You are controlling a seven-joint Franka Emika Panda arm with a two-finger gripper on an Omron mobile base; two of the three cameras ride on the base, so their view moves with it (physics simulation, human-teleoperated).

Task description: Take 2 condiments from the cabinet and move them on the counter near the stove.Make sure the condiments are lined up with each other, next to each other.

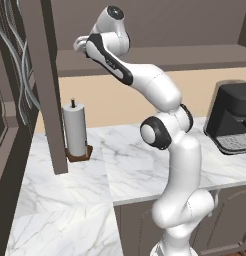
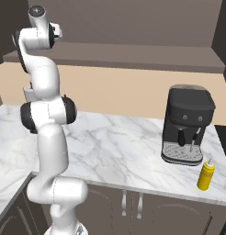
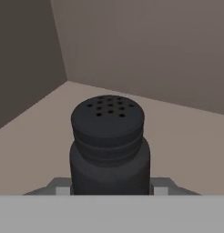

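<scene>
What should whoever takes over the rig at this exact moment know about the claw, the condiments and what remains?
Claw: shut on the black shaker, which stands upright on the cabinet shelf, not lifted yet.
Yellow squeeze bottle: already on the counter, upright beside the coffee machine.
Done: one condiment moved out.
Left: lift the shaker out of the cabinet, carry it to the counter and set it next to the yellow bottle, lined up with it.
</scene>
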